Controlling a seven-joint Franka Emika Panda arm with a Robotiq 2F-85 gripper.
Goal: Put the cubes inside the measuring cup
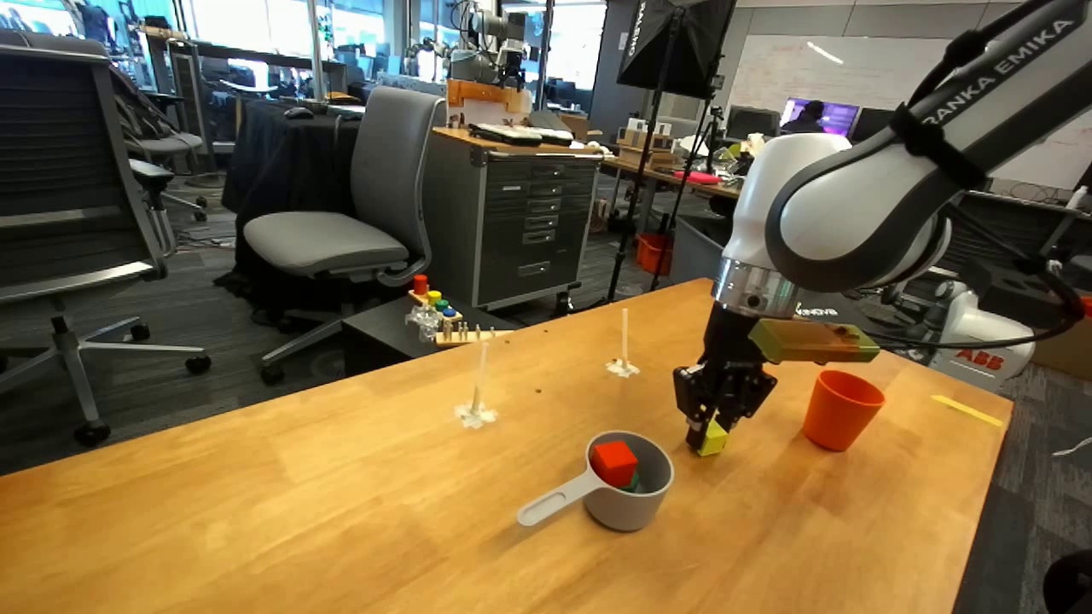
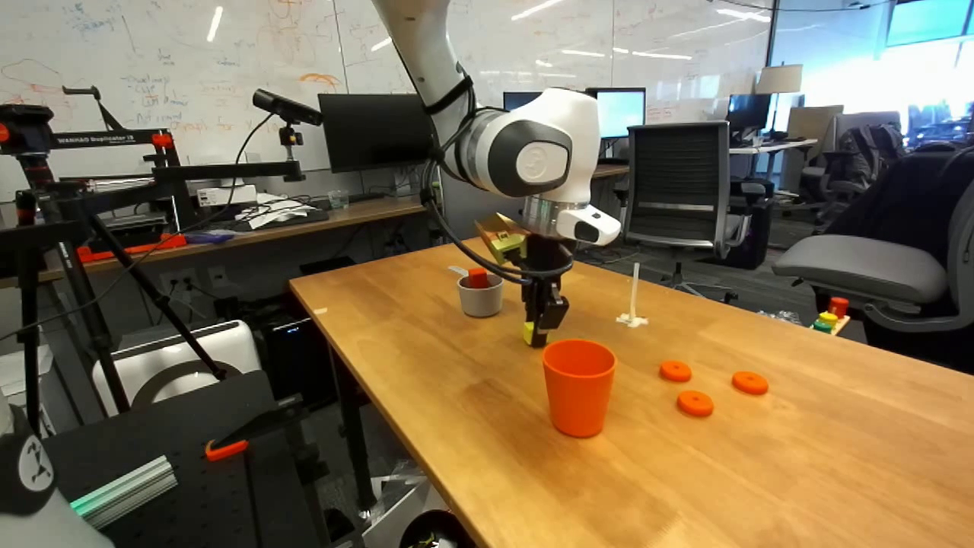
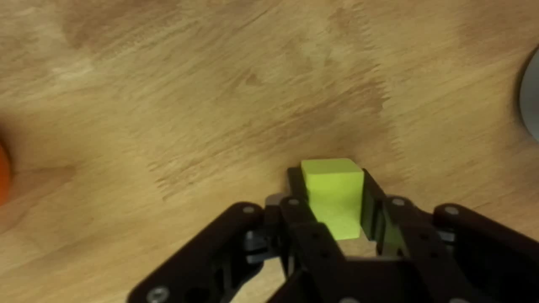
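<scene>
The yellow-green cube point(image 3: 336, 202) is between the two fingers of my gripper point(image 3: 329, 179), which touch it on both sides. In both exterior views the gripper point(image 1: 713, 423) points down and the yellow-green cube point(image 2: 529, 333) is at or just above the table. The red cube point(image 1: 614, 463) is inside the grey measuring cup point(image 1: 627, 510), with a green piece partly hidden below it. The measuring cup point(image 2: 481, 299) stands upright on the table, a short way from the gripper. Only its edge point(image 3: 531, 97) shows in the wrist view, at the right.
An orange-red cup point(image 1: 843, 411) stands on the table point(image 1: 341, 512), on the gripper's other side from the measuring cup. Two thin upright sticks point(image 1: 624, 339) are fixed to the table. Flat orange pieces point(image 2: 695, 403) lie near the orange-red cup in an exterior view.
</scene>
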